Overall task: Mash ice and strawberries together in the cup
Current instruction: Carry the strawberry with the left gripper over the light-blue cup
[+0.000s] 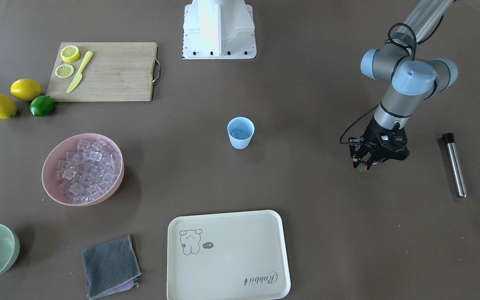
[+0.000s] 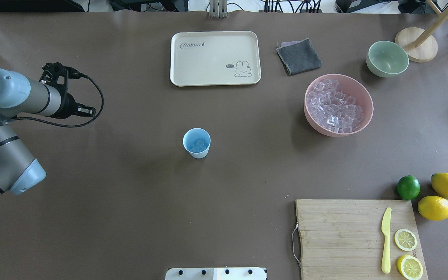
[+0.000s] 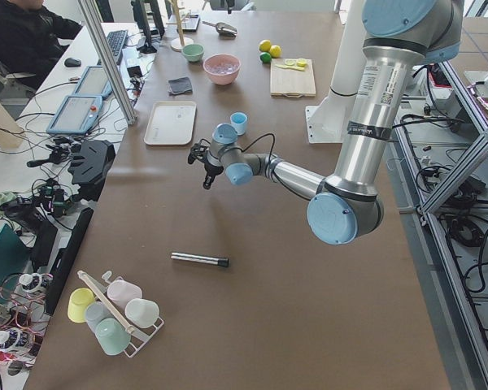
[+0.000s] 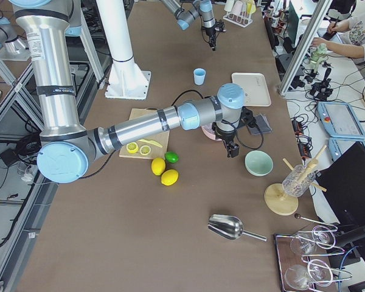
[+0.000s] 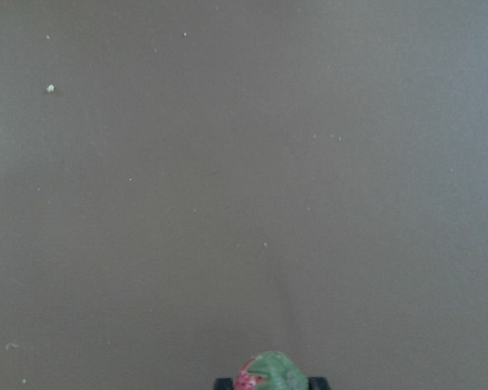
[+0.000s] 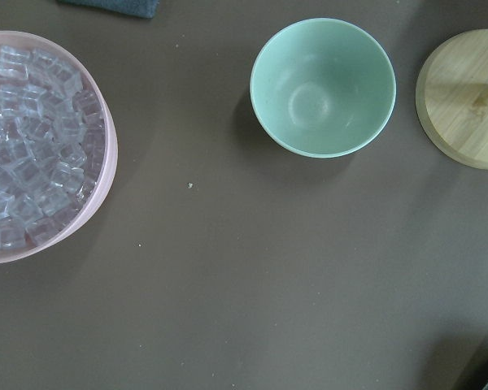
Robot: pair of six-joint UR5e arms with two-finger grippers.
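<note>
Overhead exterior gives me the layout: the cup (image 2: 196,143) stands upright near the middle of the desk (image 2: 130,202), alone, with a few cubes of ice (image 2: 197,145) in its bottom. The rest of the ice is heaped in the pink bowl (image 1: 44,177), well apart from the cup.

My left hand (image 1: 363,165) points down over bare desk, well apart from the cup. It is clenched on the strawberry (image 1: 361,168). In the left wrist view the fruit sits at the bottom edge, green top and a bit of red showing, pinched between the two dark fingertips, with only brown desk past it. The steel muddler (image 1: 454,166) with its black cap lies flat on the desk near that hand, not touching it.

My right hand (image 4: 232,149) shows large in the exterior right view, between the pink bowl and the pale green bowl (image 6: 323,88). It is released. Its wrist camera looks straight down on the desk, with the pink bowl at the left edge, the green bowl upright, and a round wooden base (image 6: 464,97) at the right edge.

Near the far edge lie the cream tray (image 1: 240,266) and, just beside it, a folded grey cloth (image 1: 111,266). The wooden board (image 1: 115,71) carries two lemon halves (image 1: 69,53) and a yellow knife (image 1: 79,72). Two whole lemons (image 1: 26,89) and a lime (image 1: 42,106) sit just off its corner.
</note>
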